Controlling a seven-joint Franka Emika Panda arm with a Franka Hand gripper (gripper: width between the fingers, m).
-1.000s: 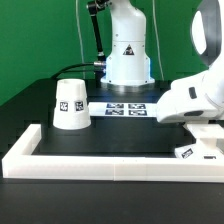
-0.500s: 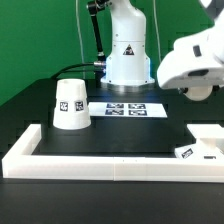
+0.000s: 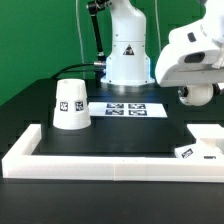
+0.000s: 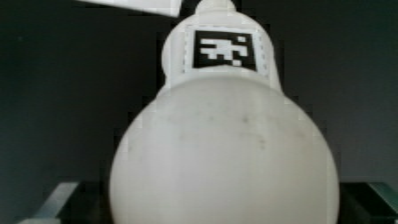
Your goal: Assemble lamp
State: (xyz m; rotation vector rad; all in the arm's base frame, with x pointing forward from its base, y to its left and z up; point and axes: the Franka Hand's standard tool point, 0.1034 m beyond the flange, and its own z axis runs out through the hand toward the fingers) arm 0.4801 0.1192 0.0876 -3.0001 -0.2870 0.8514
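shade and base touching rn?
Apart. The exterior view shows the shade at its left and the base at its right, with bare black table between them.

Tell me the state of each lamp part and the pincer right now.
bulb: held in the pincer, up off the table.
pincer: shut on the bulb.
shade: standing wide end down on the table, free.
base: lying flat on the table, partly out of frame.

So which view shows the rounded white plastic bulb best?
Wrist view: the rounded white plastic bulb fills the frame, with the square tag on its neck clear. Exterior view shows only a rounded bit under the arm's white housing, likely the bulb.
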